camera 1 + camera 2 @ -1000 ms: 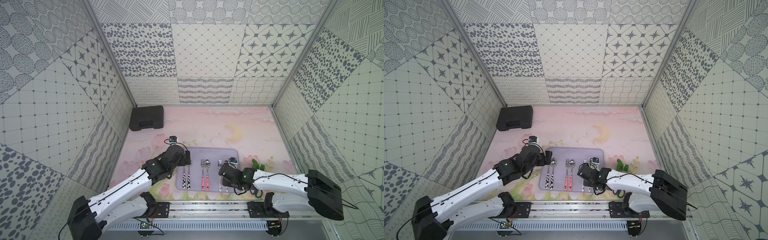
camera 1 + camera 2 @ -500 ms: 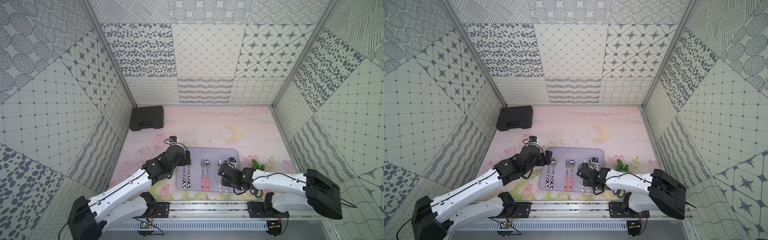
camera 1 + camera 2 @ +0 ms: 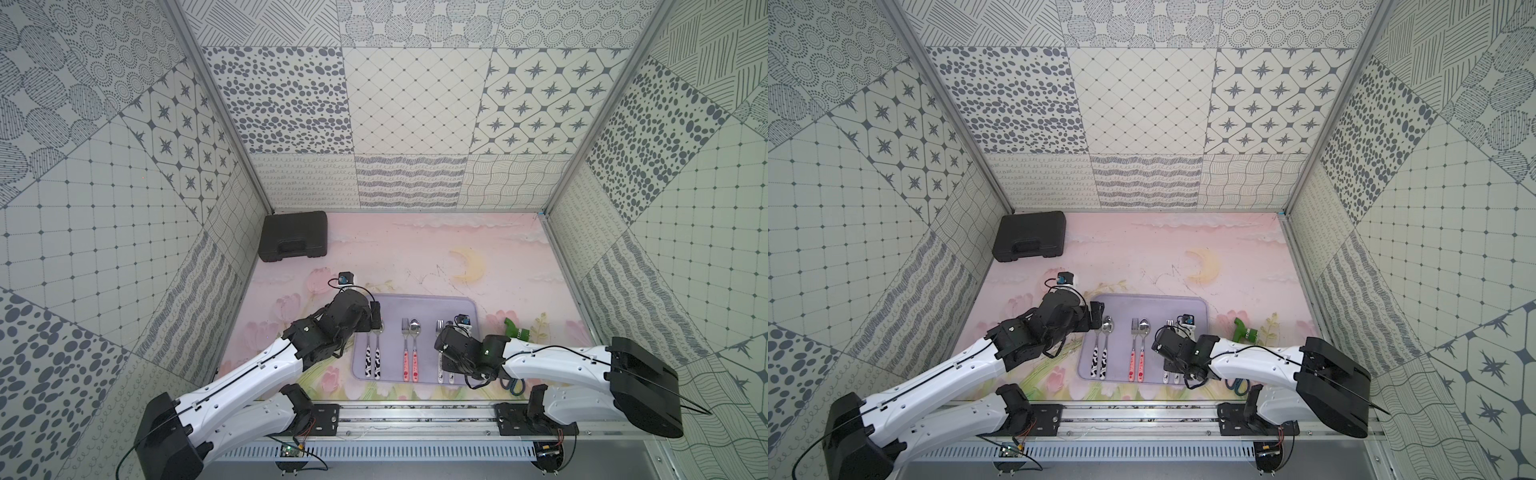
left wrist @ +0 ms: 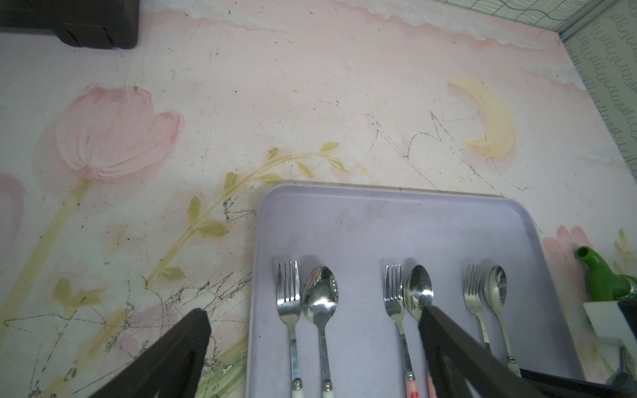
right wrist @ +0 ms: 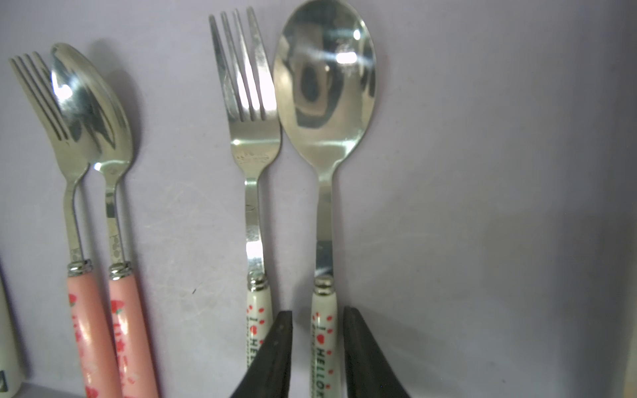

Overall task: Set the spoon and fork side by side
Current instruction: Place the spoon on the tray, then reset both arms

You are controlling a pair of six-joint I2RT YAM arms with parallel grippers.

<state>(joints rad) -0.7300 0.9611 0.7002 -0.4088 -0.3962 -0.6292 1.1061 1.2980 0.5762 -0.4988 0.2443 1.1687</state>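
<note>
Right wrist view shows the spoon [image 5: 324, 86] lying just beside the fork [image 5: 253, 138] on the tray [image 5: 482, 138], the right gripper [image 5: 317, 312] slightly parted astride its handle without gripping and left wrist view shows the left gripper [image 4: 312, 312] wide apart and empty, so only pulling away seems left.

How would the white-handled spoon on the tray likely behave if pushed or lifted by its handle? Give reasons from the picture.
Probably stiff: the white-handled spoon has a straight steel neck. Pushed, it would likely slide, lying flat on the smooth lilac tray. Gripped where the right gripper straddles the glossy rounded handle, it may slip or tip bowl-down.
</note>
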